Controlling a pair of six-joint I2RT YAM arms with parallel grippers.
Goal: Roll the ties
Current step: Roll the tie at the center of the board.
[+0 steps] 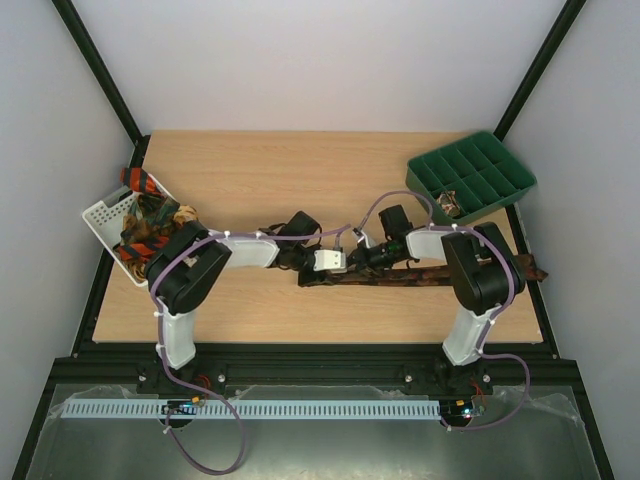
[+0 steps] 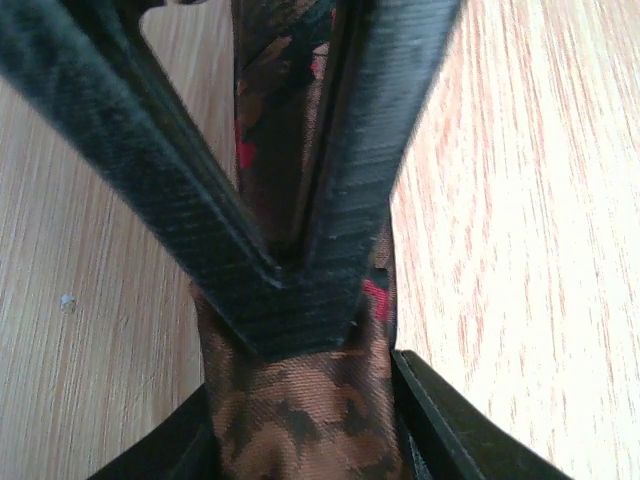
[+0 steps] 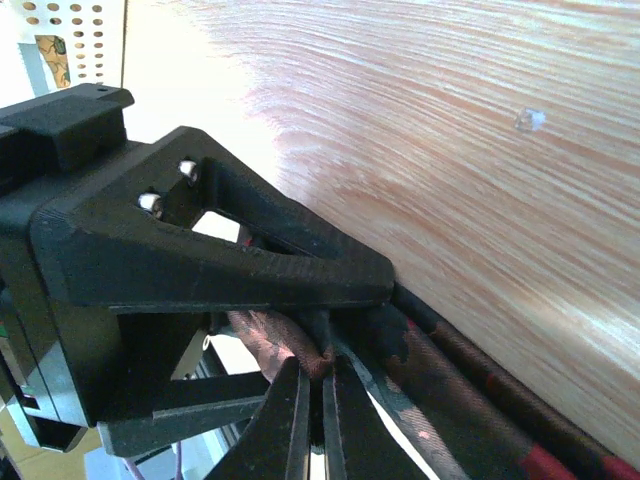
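A dark brown tie (image 1: 440, 277) with reddish specks lies along the table's front half, its right end reaching the table's right edge. My two grippers meet nose to nose over its left end. The right gripper (image 3: 322, 390) is shut, pinching a fold of the tie (image 3: 300, 345) between its tips; in the left wrist view its fingers (image 2: 300, 290) form a black V on the fabric. My left gripper (image 2: 300, 430) has closed in on the tie (image 2: 300, 410), which fills the gap between its two fingers. More ties (image 1: 150, 215), orange-and-black striped and tan, fill the basket.
The white slotted basket (image 1: 100, 215) stands at the table's left edge, beside my left arm's elbow. A green compartment tray (image 1: 425, 185) sits at the back right with a small dark bundle (image 1: 447, 203) in one compartment. Bare wood stretches behind the grippers.
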